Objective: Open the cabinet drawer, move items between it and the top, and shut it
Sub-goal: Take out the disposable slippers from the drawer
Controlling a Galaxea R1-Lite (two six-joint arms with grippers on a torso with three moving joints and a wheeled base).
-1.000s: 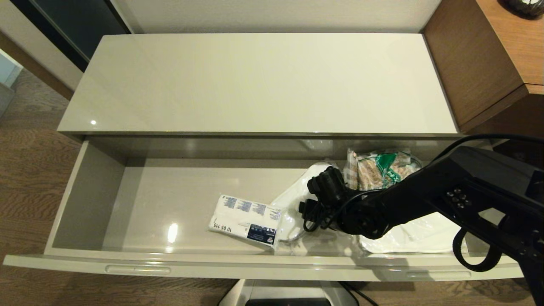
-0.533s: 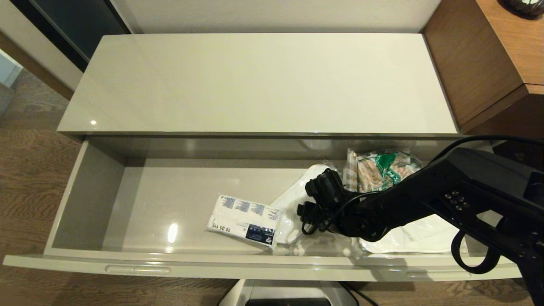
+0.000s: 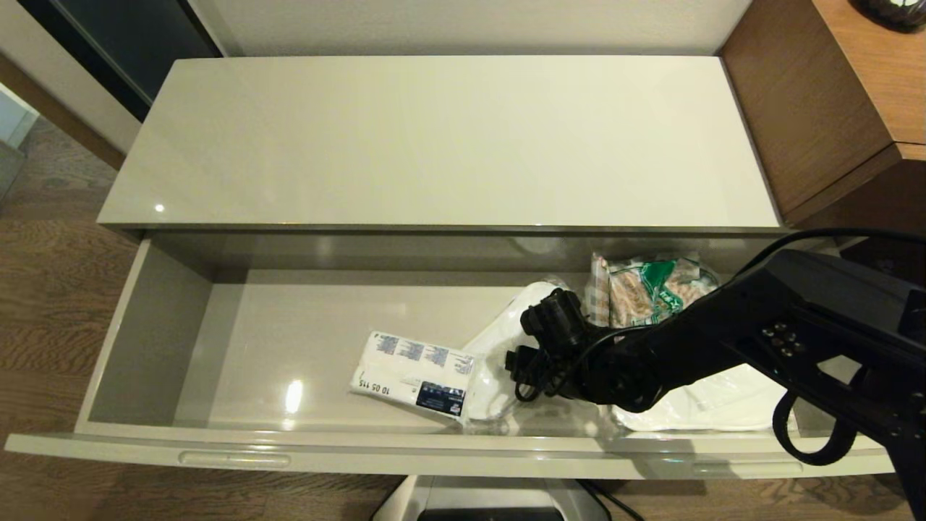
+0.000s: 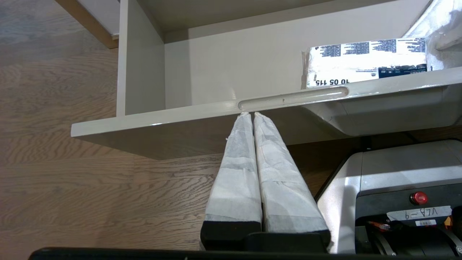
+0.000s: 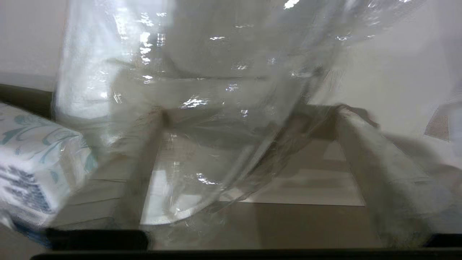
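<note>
The wide glossy beige-grey cabinet drawer stands open. Since a second ago the right pincer has kept about the same height over the plastic-wrapped white slipper, jaws wide; the small white tissue packet lies at its nine o'clock.

The left pincer stays pressed together below the drawer front.

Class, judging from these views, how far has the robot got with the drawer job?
Done: the cabinet drawer is pulled open. In hand: the right gripper, open, straddles the slipper's clear wrap beside the tissue packet. Left: nothing is on the top; the drawer needs closing. The left gripper is parked, shut.
</note>
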